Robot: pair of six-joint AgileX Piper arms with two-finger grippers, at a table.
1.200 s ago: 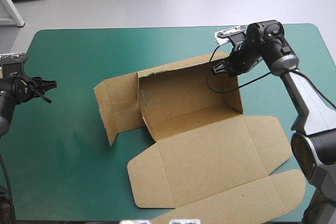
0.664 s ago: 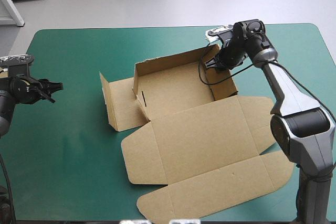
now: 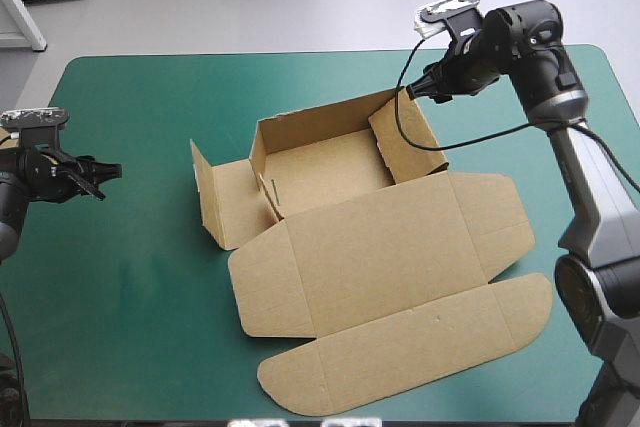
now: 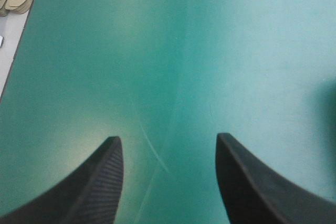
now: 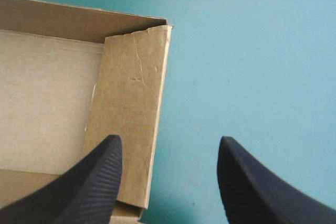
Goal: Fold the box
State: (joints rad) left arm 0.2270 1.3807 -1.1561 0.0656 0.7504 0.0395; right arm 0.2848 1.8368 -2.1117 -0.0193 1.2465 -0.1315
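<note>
The right arm (image 3: 592,197) is built of smooth silver-grey tubes joined by rounded black housings; the left arm (image 3: 9,207) shows black and some grey. The left pincer (image 4: 167,141) and right pincer (image 5: 168,141) each have two broad black fingers (image 5: 97,182), curved like fins and finely ribbed on their faces.

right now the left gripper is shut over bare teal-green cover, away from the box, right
No: the left gripper is open, fingers apart in the left wrist view. It is over bare teal-green cover, away from the box.
</note>
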